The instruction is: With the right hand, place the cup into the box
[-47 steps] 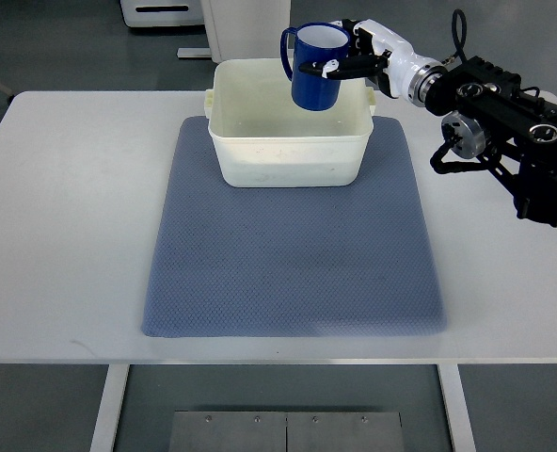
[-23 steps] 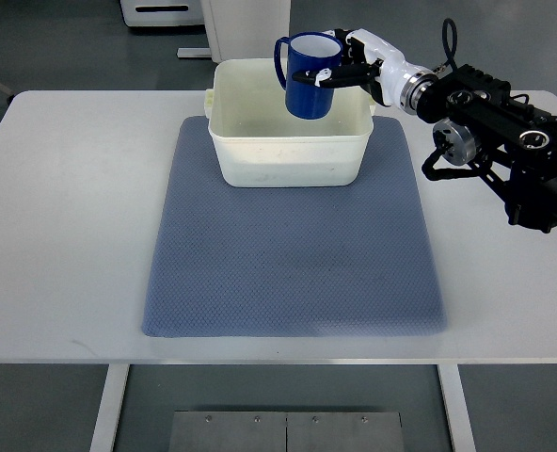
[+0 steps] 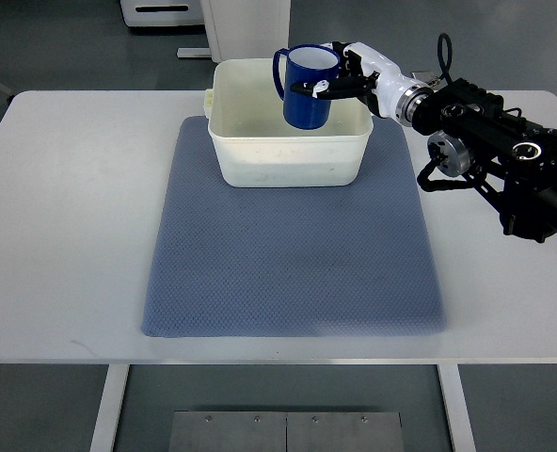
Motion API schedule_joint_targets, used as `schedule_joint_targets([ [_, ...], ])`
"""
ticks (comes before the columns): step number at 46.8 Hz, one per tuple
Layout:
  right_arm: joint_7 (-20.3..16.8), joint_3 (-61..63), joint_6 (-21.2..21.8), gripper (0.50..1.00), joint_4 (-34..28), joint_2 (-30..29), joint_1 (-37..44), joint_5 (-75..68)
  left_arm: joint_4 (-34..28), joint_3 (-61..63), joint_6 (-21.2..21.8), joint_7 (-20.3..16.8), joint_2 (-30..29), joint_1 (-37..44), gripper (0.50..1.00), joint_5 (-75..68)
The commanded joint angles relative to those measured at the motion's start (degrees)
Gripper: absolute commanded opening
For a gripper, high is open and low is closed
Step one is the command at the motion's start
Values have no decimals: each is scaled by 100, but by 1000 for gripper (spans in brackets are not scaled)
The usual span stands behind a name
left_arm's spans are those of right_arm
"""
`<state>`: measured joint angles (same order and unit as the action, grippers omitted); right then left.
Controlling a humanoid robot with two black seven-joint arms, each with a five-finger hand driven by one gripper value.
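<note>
A dark blue cup (image 3: 306, 89) with its handle to the left hangs upright over the white box (image 3: 289, 165), above the box's back half. My right hand (image 3: 340, 81) is shut on the cup's right side, black fingers wrapped around the wall. Its black arm (image 3: 500, 155) reaches in from the right edge. The box stands on the far end of a blue-grey mat (image 3: 293, 254) and I see nothing lying in it. The left arm does not show.
The mat lies on a white table (image 3: 71, 235). Beyond the table's far edge stand white furniture bases (image 3: 246, 24) on a grey floor.
The right hand has carried the cup slightly left and lower, further over the box's inside. The arm has drawn in toward the left with it.
</note>
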<state>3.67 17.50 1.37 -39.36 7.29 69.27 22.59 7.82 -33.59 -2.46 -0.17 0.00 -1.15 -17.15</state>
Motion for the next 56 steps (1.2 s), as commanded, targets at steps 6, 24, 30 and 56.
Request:
schedule_joint_targets([
  [6,2,-9,3,987,-10,-35,-19,0,0,2,0,0,0,0,1000,1],
  [24,11,-10,3,993,-19,-61,-72,0,0,2,0,0,0,0,1000,1],
  [30,11,43,3,993,-54,-61,-37,0,0,2,0,0,0,0,1000,9],
  [56,2,1871,100,1000,-133,844,-634,-825,0,-7,0,0,0,0,1000,1],
])
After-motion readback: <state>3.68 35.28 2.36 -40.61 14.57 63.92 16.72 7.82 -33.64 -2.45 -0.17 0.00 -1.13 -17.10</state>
